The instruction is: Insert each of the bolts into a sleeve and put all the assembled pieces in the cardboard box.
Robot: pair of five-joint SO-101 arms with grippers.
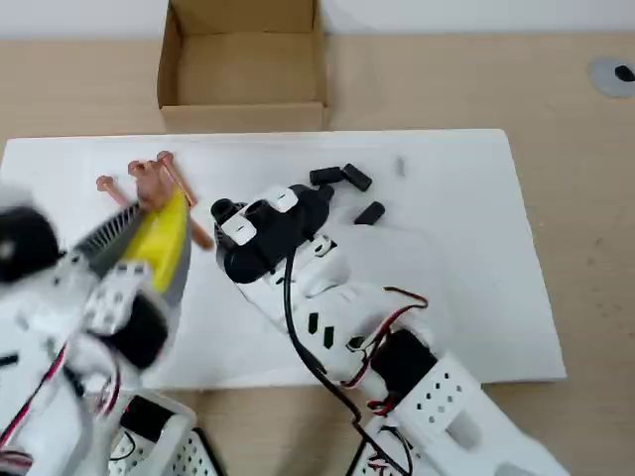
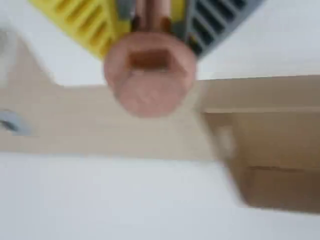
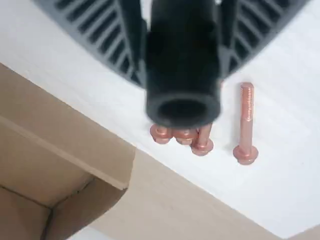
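Three bolts [image 3: 202, 145] partly behind the sleeve [image 3: 183, 65]

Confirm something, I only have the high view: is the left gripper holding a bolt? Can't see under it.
Observer: Yes. In the left wrist view the left gripper is shut on a copper bolt, head toward the camera.
Operator: Right gripper got a sleeve?
Observer: Yes. The right gripper is shut on a black sleeve, open bore facing the right wrist camera.
Operator: Bolts left on the mat?
Observer: The right wrist view shows four on the white mat: a bunch of three and a single bolt lying apart.
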